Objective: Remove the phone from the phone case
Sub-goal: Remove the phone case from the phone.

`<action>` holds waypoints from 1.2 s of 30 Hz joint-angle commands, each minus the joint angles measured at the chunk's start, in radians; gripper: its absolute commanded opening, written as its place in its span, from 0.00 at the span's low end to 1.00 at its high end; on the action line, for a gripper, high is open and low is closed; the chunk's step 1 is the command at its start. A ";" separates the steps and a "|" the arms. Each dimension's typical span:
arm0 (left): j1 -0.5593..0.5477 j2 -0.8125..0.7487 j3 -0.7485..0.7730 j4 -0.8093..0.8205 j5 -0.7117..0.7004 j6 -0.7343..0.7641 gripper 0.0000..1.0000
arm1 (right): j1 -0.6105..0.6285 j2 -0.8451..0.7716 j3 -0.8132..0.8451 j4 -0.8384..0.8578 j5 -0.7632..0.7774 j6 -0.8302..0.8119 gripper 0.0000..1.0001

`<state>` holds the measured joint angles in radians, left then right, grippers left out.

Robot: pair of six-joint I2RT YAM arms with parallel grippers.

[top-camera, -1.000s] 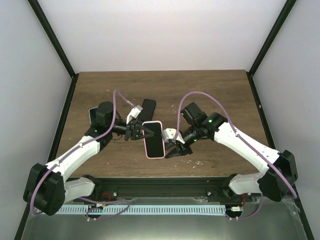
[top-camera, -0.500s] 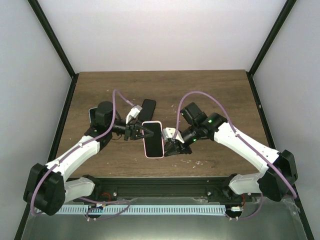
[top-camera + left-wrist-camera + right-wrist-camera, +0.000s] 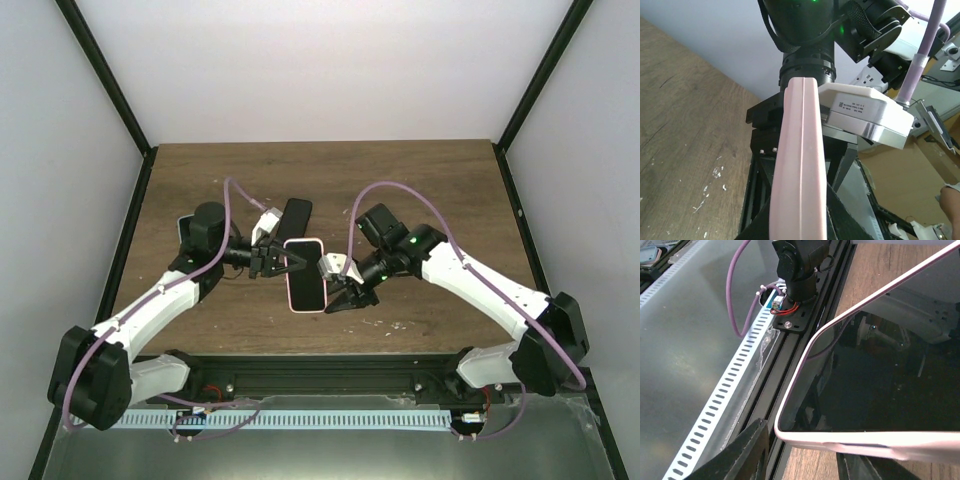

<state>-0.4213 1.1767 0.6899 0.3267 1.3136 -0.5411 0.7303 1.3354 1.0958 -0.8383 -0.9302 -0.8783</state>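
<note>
The phone (image 3: 306,280), black screen up, sits in its pink phone case (image 3: 305,312) and is held high above the wooden table. My left gripper (image 3: 285,262) is shut on the case's upper left edge. In the left wrist view the pink case (image 3: 799,175) runs edge-on between the jaws of my left gripper (image 3: 797,225). My right gripper (image 3: 343,297) is at the phone's lower right side, open. In the right wrist view its fingers (image 3: 740,450) straddle the near corner of the case (image 3: 840,444), with a small gap on the left. The phone screen (image 3: 880,390) fills the right.
A flat black object (image 3: 297,214) lies on the table (image 3: 430,190) just behind the phone. Black frame posts stand at both sides. A black rail (image 3: 330,370) and a perforated strip (image 3: 725,390) run along the near edge.
My right gripper has shifted a little left, closer to the phone's lower right edge, narrowing and widening again. The phone and left gripper have barely moved.
</note>
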 commanded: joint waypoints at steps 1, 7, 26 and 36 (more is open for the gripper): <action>0.000 -0.032 0.015 -0.014 -0.055 0.051 0.00 | 0.008 0.007 0.049 0.006 -0.101 -0.004 0.40; 0.007 -0.031 0.002 0.049 -0.055 0.011 0.00 | 0.008 0.003 0.035 0.021 -0.088 0.010 0.32; 0.007 0.018 -0.020 0.219 0.027 -0.140 0.00 | 0.007 0.008 0.024 0.149 0.103 -0.016 0.18; 0.007 0.020 -0.020 0.228 0.035 -0.148 0.00 | 0.008 0.026 0.026 0.195 0.216 -0.035 0.19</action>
<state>-0.4038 1.1961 0.6655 0.5316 1.3293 -0.6006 0.7322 1.3476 1.0992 -0.7734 -0.8677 -0.8509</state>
